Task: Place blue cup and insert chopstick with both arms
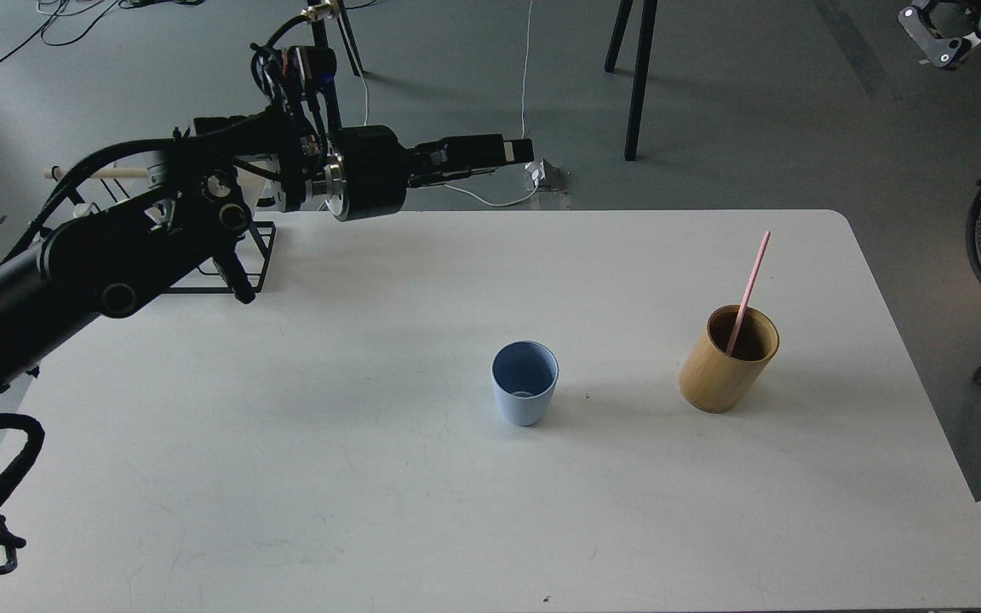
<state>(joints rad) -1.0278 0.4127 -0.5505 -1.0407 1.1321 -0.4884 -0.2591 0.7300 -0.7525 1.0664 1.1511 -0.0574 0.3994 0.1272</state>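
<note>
We see a bamboo holder (726, 361) upright on the white table (371, 477), a black wire rack (256, 255) far left.

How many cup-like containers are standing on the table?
2: the blue cup stands near the table's middle, and a bamboo cylinder holder stands to its right, holding the pink chopstick. The arm may hide others at the left.

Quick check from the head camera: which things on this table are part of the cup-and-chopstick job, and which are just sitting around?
Part of the job:
- blue cup, upright, empty
- pink chopstick, standing in the bamboo holder
- left gripper, holding nothing

Just lying about:
- black wire rack behind the left arm
- white table
</note>
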